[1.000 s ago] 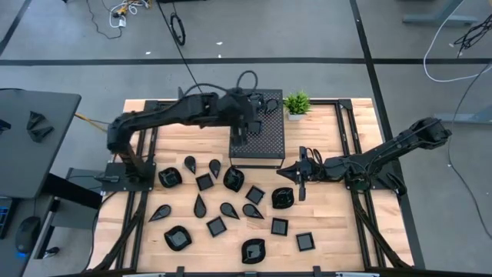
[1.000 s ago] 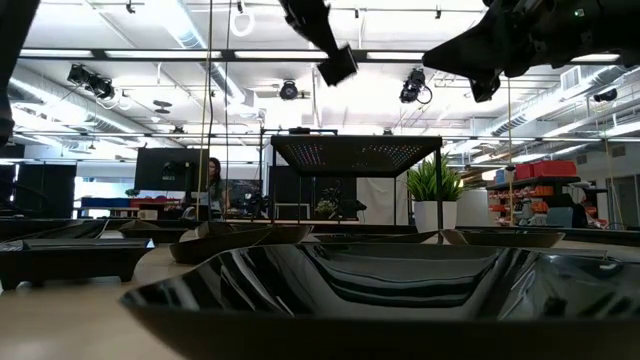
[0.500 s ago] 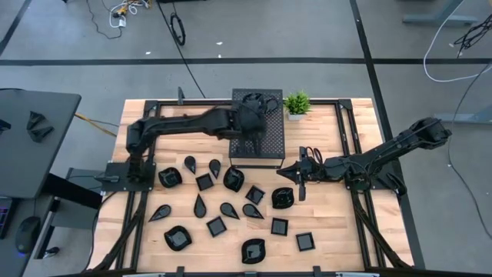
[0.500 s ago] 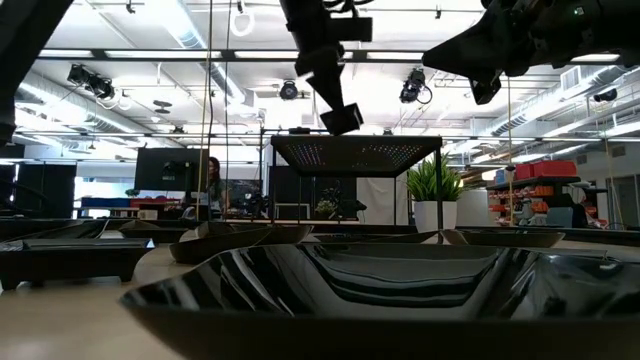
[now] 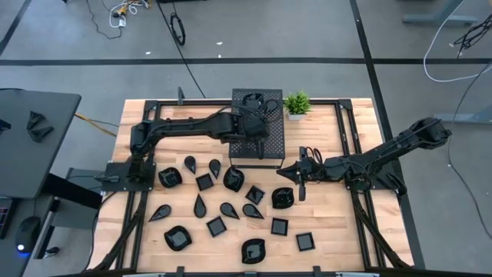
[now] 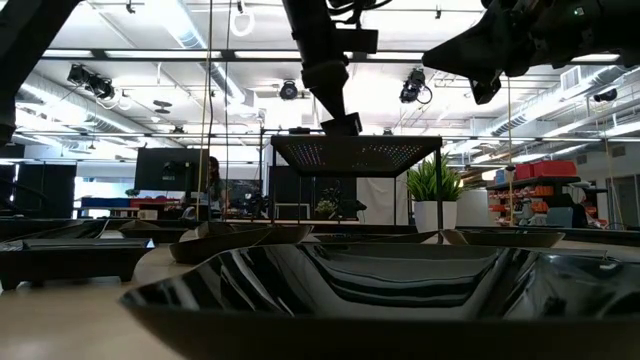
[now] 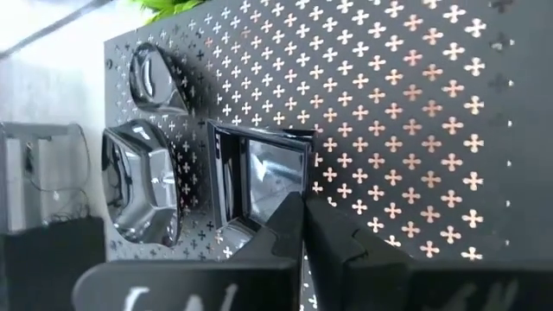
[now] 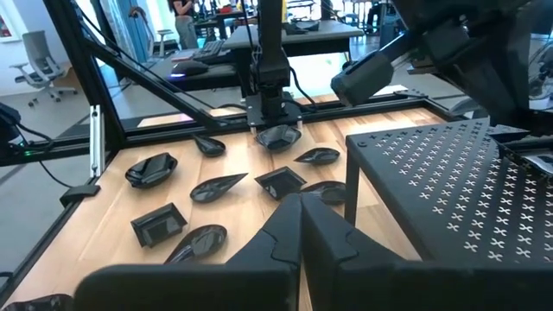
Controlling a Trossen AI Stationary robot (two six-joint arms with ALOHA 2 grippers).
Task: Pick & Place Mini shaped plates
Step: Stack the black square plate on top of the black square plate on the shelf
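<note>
Left end effector (image 5: pixel 260 132) sits low over the large black perforated metal box (image 5: pixel 257 150) at upper centre, pinching a small glossy black square plate (image 7: pixel 259 186), apparently. Next: let go, then lift clear. Right end effector (image 5: pixel 290 174), closed and empty, waits mid-bench.

Large black perforated box (image 5: pixel 257 138) at table's far middle. Small green potted plant (image 5: pixel 297 103) just beside it, toward right. Light wooden table (image 5: pixel 338 231), dark rails along sides. Person (image 6: pixel 213 184) standing far off in room.
</note>
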